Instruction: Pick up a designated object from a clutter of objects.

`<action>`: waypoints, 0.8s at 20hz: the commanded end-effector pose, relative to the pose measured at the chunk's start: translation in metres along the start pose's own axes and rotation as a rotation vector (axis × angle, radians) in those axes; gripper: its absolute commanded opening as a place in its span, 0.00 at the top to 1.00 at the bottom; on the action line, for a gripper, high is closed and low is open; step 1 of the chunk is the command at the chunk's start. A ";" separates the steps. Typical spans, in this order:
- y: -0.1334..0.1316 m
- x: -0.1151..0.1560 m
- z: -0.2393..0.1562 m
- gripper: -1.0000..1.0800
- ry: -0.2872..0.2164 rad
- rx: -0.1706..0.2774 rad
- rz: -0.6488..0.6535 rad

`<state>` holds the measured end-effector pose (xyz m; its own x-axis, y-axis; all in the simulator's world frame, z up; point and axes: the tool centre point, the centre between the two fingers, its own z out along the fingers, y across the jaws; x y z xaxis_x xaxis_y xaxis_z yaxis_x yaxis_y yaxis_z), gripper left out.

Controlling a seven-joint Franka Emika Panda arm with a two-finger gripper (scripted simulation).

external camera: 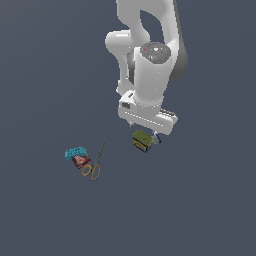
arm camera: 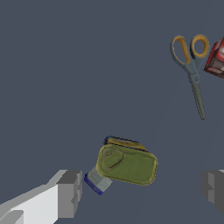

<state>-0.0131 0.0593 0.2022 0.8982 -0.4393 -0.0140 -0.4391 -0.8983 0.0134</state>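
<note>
In the wrist view the gripper (arm camera: 140,192) sits closest to the lens, its two grey fingers (arm camera: 69,193) spread wide apart with nothing clamped between them. One finger shows with its white mount, the other only as a grey block at the frame's edge. Between them, but lower down on the floor, lies the olive-yellow box (arm camera: 127,164), a flat tin-like thing with a rounded olive lid and a yellow side. The tiny whitish-blue item (arm camera: 97,180) rests against the box on the side toward the white-mounted finger; it is a small pale block with a dark blue edge, much smaller than the box, and the finger is close to it but not touching. Farther from the gripper lie the yellow-handled scissors (arm camera: 192,70), closed, and just past their handles a red piece (arm camera: 216,59), cut off by the frame.

In the exterior view the white arm (external camera: 150,65) points straight down, the gripper (external camera: 150,131) hovering directly above the box (external camera: 142,140). Only a blue sliver of the tiny item (external camera: 158,139) peeps out by the box, under the hand. Well away, toward the exterior view's left, the scissors (external camera: 94,164), the red piece (external camera: 80,161) and a teal lump (external camera: 75,153) cluster together. The floor (external camera: 200,210) is a plain dark slate-blue plane.
</note>
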 end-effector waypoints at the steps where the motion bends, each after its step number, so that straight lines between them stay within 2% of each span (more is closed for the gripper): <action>1: -0.004 -0.005 0.010 0.04 0.002 0.000 0.053; 16: -0.023 -0.037 0.066 0.04 0.009 0.003 0.361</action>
<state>-0.0345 0.0928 0.1416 0.7082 -0.7060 -0.0010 -0.7060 -0.7081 0.0134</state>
